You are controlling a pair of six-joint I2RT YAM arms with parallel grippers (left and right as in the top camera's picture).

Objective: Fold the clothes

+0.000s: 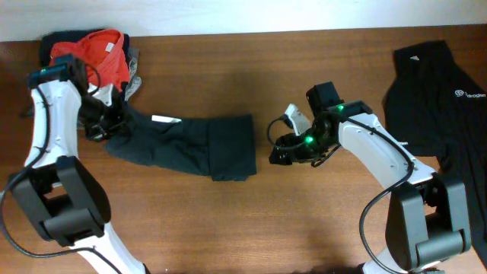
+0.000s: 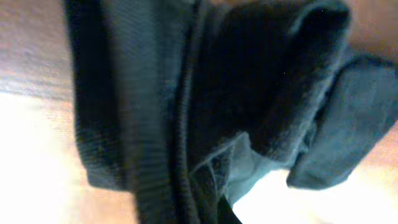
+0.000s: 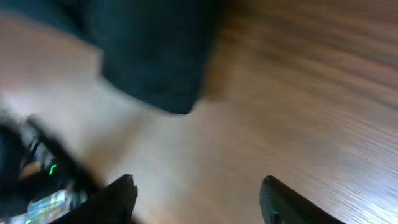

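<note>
Shirt (image 1: 190,144): black, mid table (image 1: 304,221), lying as a long band running L–R. R end is folded over into a squarish block. White neck label (image 1: 166,119) shows on top, toward the L end.
L gripper (image 1: 99,128): at the shirt's L end, jaws closed tight on the cloth. L wrist cam is filled w/ bunched dark fabric (image 2: 186,93); the fingers themselves aren't seen there.
R gripper (image 1: 275,152): just R of the shirt's folded end, not touching it. Jaws are partly open w/ nothing held. In the wrist cam the fingers (image 3: 121,196) stand over bare wood and the shirt's corner (image 3: 155,56) lies beyond them. That view is blurred.
2nd shirt (image 1: 434,91): black, far R of table, well apart from both grippers. Small white logo (image 1: 460,93) faces up.
Red pile (image 1: 103,53): red and grey cloth at far L corner, just beyond the L gripper.
</note>
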